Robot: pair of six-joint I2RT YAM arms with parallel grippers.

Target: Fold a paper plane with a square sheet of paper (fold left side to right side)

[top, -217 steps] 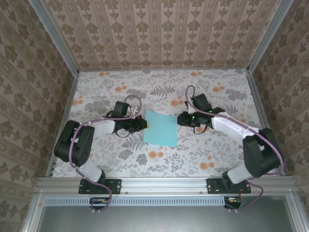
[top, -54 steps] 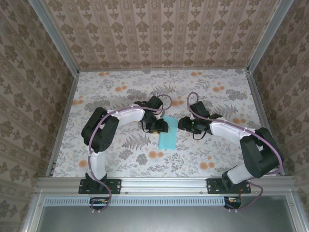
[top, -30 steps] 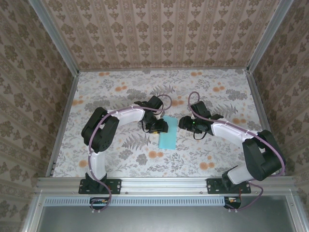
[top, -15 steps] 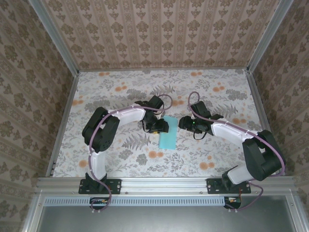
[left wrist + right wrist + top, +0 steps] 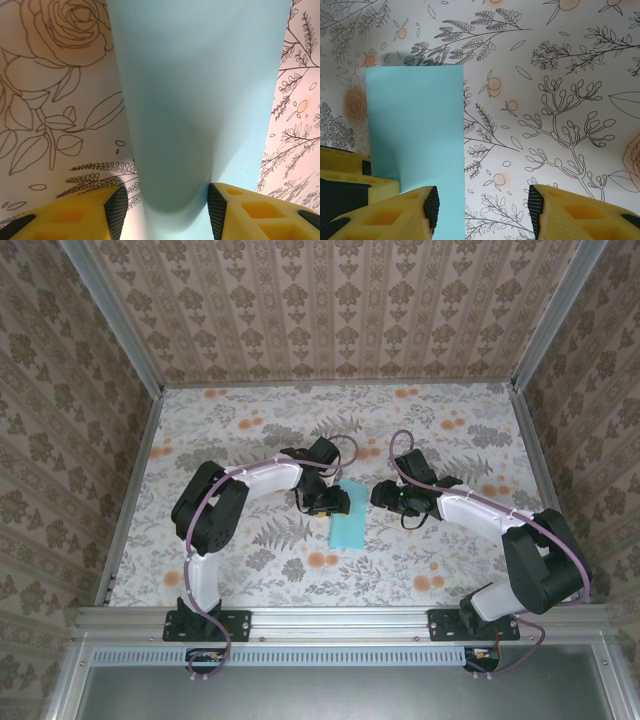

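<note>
- Paper (image 5: 347, 523): doubled into a narrow strip, lying flat mid-surface (image 5: 250, 420) between the two arms.
- Left jaws: parted, straddling the strip's rounded, unpressed fold and not clamped on it.
- Right jaws: parted, nothing held; one finger overhangs the strip's edge.
- Handling (judged): very light, limp, springy and prone to sliding. Pin it flat, and pinch only at free edges or corners.

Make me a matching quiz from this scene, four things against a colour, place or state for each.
Things: 1 paper; 2 left gripper; 3 right gripper; 4 table.
Descriptions: A floral print; B open, above the paper; C light turquoise; D open, its gap above bare table at the paper's edge.
Pairs: 1-C, 2-B, 3-D, 4-A.
</note>
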